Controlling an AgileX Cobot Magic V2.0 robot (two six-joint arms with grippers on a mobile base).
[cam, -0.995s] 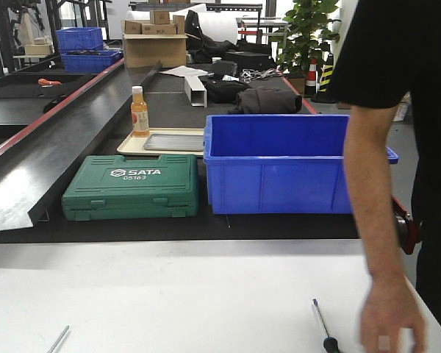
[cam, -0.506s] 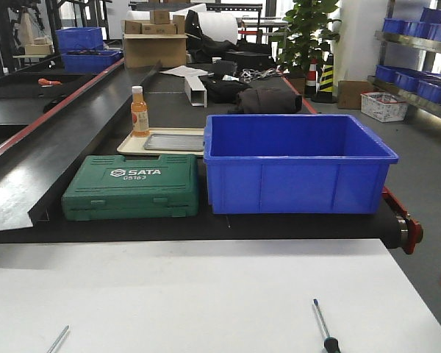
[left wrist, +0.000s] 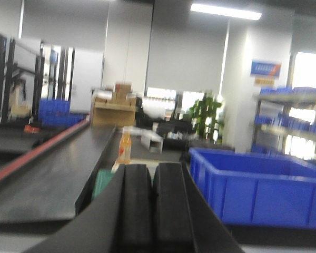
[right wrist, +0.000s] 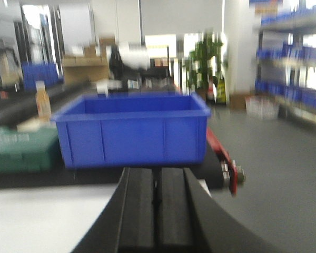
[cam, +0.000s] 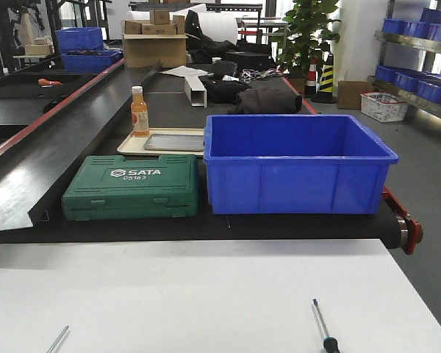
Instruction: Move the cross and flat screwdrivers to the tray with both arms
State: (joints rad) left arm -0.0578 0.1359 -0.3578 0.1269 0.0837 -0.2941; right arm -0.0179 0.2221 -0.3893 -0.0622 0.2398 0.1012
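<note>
front: above table (cam: 206, 287), faces belt (cam: 176, 99) | wrists: low behind fingers (left wrist: 137, 211), likely level | share blue bin (cam: 298, 165)

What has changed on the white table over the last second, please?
The person's forearm and hand beside the right screwdriver withdrew rightward out of view. That screwdriver, the left screwdriver, the blue crate and the green SATA case stayed put.

Looks out over a white tabletop (cam: 169, 294) butting against long black benches (cam: 59, 147). Carries a blue bin (cam: 298, 165) and a green tool case (cam: 132, 187) side by side on the nearest bench. Runs a grey floor (cam: 426, 184) along the right, past shelving (cam: 415, 45) stocked with blue crates (cam: 408, 77). Keeps cardboard boxes (cam: 154, 44) and a potted plant (cam: 309, 33) at the far end. Glows under a ceiling strip light (left wrist: 225, 10) against pale walls (left wrist: 126, 47); brightens at right, perhaps through a window (left wrist: 308, 68).
</note>
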